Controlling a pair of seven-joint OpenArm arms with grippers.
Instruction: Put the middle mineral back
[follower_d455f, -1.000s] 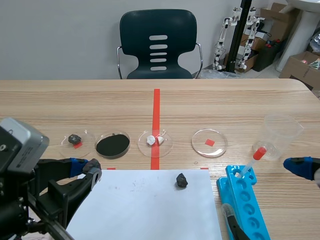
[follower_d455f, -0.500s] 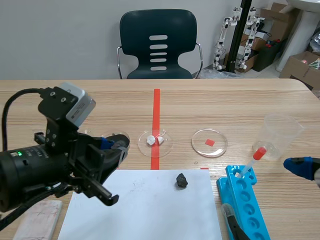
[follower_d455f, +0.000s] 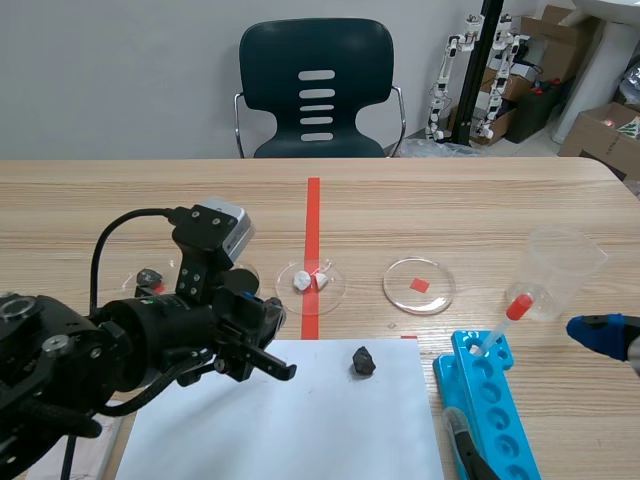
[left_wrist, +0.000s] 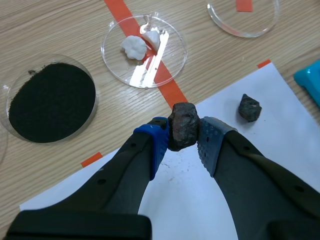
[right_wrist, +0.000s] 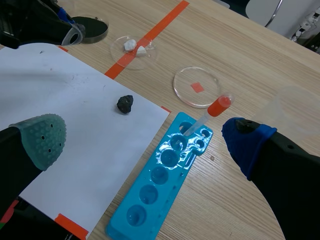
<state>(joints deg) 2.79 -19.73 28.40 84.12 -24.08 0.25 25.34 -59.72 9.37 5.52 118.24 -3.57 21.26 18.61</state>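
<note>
**Brown rock in my left grip, dishes just beyond**

My left gripper (left_wrist: 183, 131) was clamped on the brown rock (left_wrist: 183, 125), over the far edge of the paper (left_wrist: 172, 200). The dishes lay just farther off, with the empty dish (follower_d455f: 402, 292) to the right. My right gripper (right_wrist: 145, 137) hung open, well right.

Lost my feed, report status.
Left gripper shut on dark mineral, over paper edge. Right gripper open beside blue tray. Nothing blocks the dish ahead.
</note>
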